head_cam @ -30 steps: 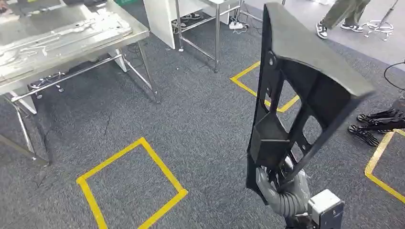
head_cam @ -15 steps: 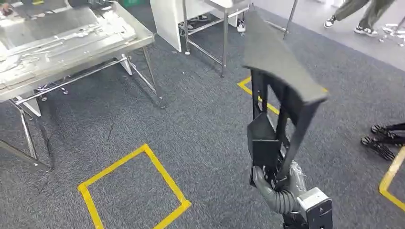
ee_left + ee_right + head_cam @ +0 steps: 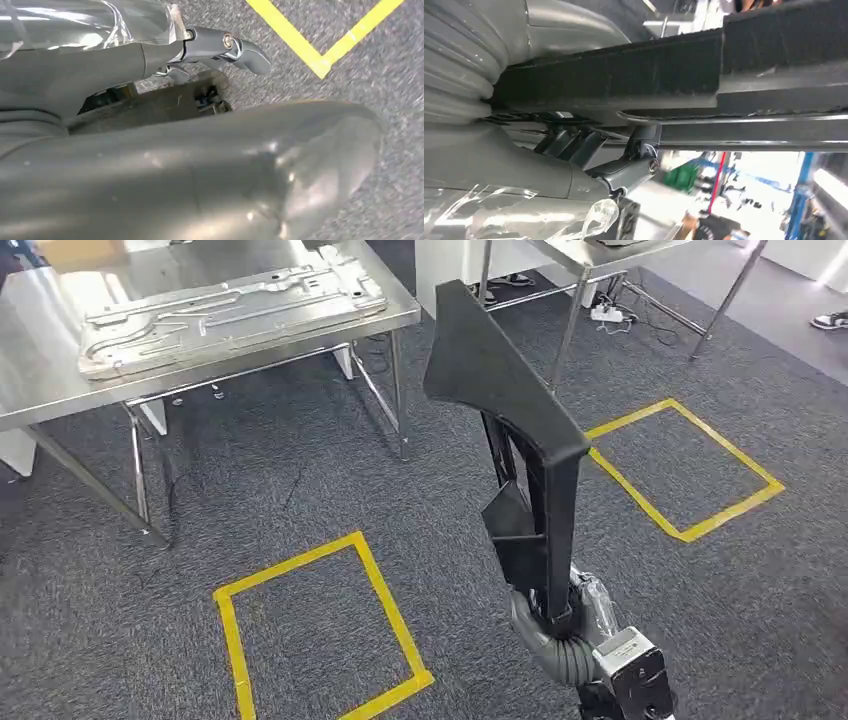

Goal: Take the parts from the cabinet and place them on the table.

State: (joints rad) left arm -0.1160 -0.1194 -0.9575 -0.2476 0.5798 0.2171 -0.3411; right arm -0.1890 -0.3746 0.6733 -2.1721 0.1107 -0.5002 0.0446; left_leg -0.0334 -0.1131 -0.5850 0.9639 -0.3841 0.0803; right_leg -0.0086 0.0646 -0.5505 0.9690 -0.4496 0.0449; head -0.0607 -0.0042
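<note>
A long black plastic part (image 3: 520, 450) with open cut-outs stands upright in the head view, its wide end on top. My right hand (image 3: 558, 625) grips its lower end from below. In the right wrist view the black part (image 3: 724, 65) runs across the picture with my right hand's fingers (image 3: 634, 167) wrapped under it. The steel table (image 3: 60, 400) stands at the far left and carries a flat stamped metal panel (image 3: 230, 305). My left hand (image 3: 220, 47) hangs over the carpet with a finger stretched out and nothing in it.
Grey carpet with yellow tape squares, one (image 3: 310, 630) near my feet and one (image 3: 690, 465) to the right. A second steel-legged table (image 3: 570, 280) stands at the back, cables beneath it. A person's shoe (image 3: 828, 320) shows at the far right edge.
The camera has turned, so the whole scene slid right and the steel table sits nearer the middle. The black part now faces me edge-on, still held in my right hand.
</note>
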